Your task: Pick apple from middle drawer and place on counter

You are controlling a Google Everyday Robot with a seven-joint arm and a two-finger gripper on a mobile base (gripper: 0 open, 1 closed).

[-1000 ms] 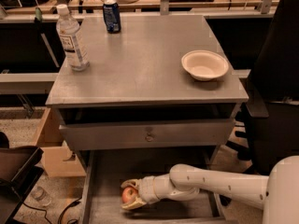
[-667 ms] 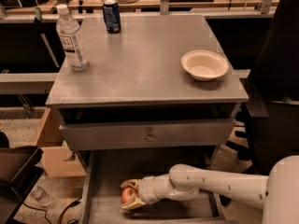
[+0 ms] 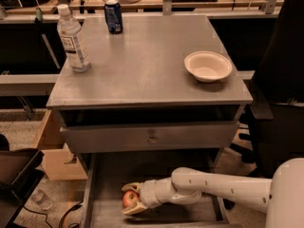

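Observation:
The red apple [image 3: 129, 198] lies on the floor of the open middle drawer [image 3: 110, 175], at its front left. My gripper [image 3: 126, 201] reaches in from the right on a white arm. Its fingers [image 3: 134, 189] sit on both sides of the apple and are opening. The apple still rests on the drawer floor. The grey counter [image 3: 142, 63] is the cabinet top above the drawer.
On the counter stand a water bottle [image 3: 72, 39] at the left, a blue can [image 3: 113, 16] at the back and a white bowl [image 3: 208, 65] at the right. A closed drawer front with a knob [image 3: 151, 137] overhangs the open drawer. A black chair [image 3: 280, 84] stands to the right, a cardboard box [image 3: 52, 151] to the left.

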